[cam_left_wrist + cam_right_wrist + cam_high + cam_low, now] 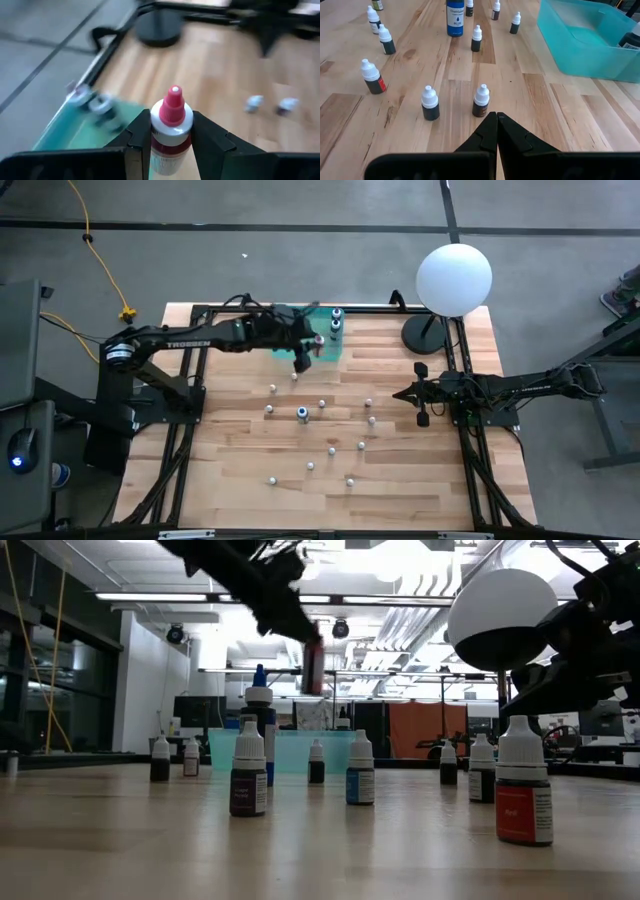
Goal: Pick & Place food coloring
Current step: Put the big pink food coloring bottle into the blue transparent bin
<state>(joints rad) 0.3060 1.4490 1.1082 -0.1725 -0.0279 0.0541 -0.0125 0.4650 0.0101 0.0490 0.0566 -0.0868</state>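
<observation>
The left gripper (pixel 171 137) is clamped on a red-bodied food coloring bottle (pixel 171 131) with a pink tip, held above the table (pixel 240 480) at the edge of the teal bin (pixel 331 345). Other small bottles (pixel 321 404) stand scattered mid-table. The right gripper (pixel 496 131), fingers together, waits at the right side near the globe lamp (pixel 453 278)

Overhead straight down; low level – both share teal bin (pixel 322 340), probably.
</observation>
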